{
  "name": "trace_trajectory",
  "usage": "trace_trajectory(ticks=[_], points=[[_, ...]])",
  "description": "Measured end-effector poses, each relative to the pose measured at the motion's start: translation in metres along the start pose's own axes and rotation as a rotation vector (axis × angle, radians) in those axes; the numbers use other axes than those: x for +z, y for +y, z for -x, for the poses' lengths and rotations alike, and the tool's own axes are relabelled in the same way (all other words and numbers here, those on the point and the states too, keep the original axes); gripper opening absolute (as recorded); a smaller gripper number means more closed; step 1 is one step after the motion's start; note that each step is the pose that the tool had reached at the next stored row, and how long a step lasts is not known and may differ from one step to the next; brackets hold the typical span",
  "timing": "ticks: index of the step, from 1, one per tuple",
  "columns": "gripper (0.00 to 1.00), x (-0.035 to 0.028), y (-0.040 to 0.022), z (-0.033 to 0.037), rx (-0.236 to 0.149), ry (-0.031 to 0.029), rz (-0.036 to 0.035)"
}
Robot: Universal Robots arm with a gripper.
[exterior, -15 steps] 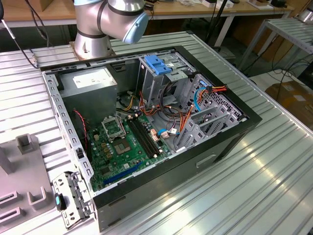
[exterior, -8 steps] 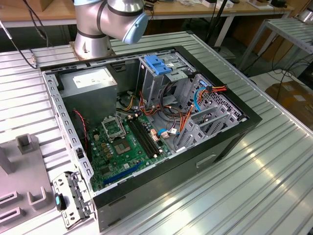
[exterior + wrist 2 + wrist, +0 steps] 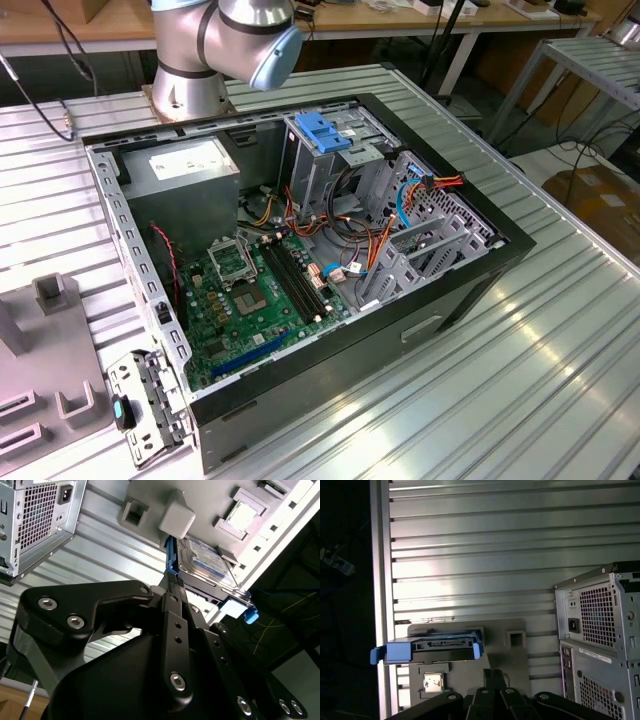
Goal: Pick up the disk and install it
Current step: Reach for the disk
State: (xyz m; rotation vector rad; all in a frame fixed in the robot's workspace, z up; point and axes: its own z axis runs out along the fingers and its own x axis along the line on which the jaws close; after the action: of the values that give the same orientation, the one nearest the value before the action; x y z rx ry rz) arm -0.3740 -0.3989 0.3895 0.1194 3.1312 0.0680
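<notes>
Ribbed metal table (image 3: 560,380) with the open case (image 3: 440,320) on it, lid off. In the exterior view the arm (image 3: 230,40) is mounted just behind the case. Inside I can see the grey PSU (image 3: 190,175) and, beside it, the cage (image 3: 325,135) with its blue handle.

The grey plate (image 3: 505,660) lies flat by the table's edge, near the back of the case. The disk (image 3: 442,649) is sitting in that plate. In the first wrist view I get it edge-on, connector side towards the camera, blue rails at both ends, so it looks like it's standing upright in its slot. The second wrist view shows its labelled face (image 3: 207,562).

The gripper (image 3: 172,592) is right next to one blue rail there. It isn't carrying anything, and it's fully shut. A small square chip (image 3: 433,682) sits in a pocket just beside the disk.
</notes>
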Motion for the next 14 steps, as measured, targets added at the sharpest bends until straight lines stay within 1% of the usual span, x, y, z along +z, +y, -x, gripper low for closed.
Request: trace_trajectory(ticks=[3,5,7,9,10,14], points=[[0.11,0.0000,-0.0005,-0.0066,0.000,0.0006,0.0000],[0.11,-0.0001,-0.0008,-0.0109,0.000,0.0020,-0.0001],[0.11,0.0000,-0.0013,-0.0168,0.000,0.0036,-0.0002],[0.11,0.0002,-0.0016,-0.0206,0.000,0.0046,-0.0003],[0.11,0.0004,-0.0018,-0.0239,0.000,0.0054,-0.0003],[0.11,0.0007,-0.0025,-0.0315,0.000,0.0081,-0.0006]])
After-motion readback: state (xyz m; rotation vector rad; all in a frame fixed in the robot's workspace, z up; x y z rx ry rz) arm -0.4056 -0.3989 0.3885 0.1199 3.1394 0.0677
